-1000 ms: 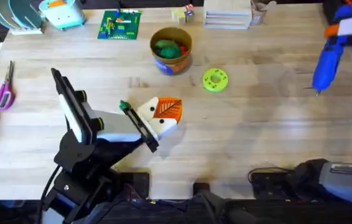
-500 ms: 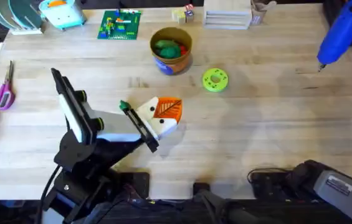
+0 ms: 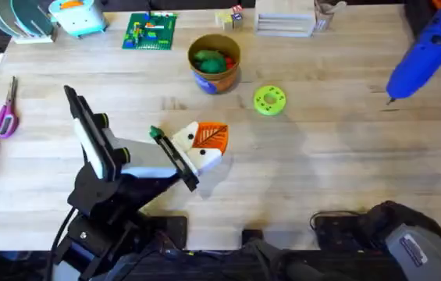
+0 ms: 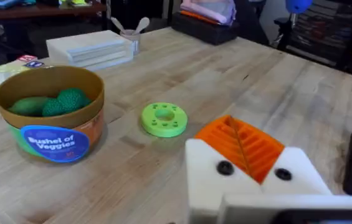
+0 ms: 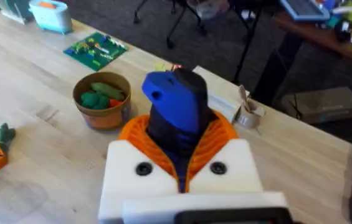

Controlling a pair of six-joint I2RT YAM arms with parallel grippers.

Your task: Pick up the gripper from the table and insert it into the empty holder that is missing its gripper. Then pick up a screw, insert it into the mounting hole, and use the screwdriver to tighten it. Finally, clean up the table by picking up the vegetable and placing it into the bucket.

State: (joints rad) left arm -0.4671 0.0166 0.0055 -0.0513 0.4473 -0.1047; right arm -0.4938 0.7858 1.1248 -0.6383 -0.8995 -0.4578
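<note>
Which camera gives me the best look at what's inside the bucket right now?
Left wrist: the bucket is near, its green vegetables and printed label plain. Overhead sees straight into the bucket, but farther off. Right wrist catches the bucket beyond the screwdriver.

Blue screwdriver (image 3: pixel 419 56) held up over the desk's far right corner, tilted, dark tip down and toward the left; seen from the right wrist (image 5: pixel 177 106) clamped between orange ribbed pads. Tan-yellow bucket (image 3: pixel 215 63) upright at the far middle, blue band at its base, green vegetables (image 4: pixel 56 102) inside. White holder (image 3: pixel 197 151) near the middle left, orange ribbed gripper (image 3: pixel 212 137) seated in it, two dark screws (image 4: pixel 225 167) showing on its white face.
</note>
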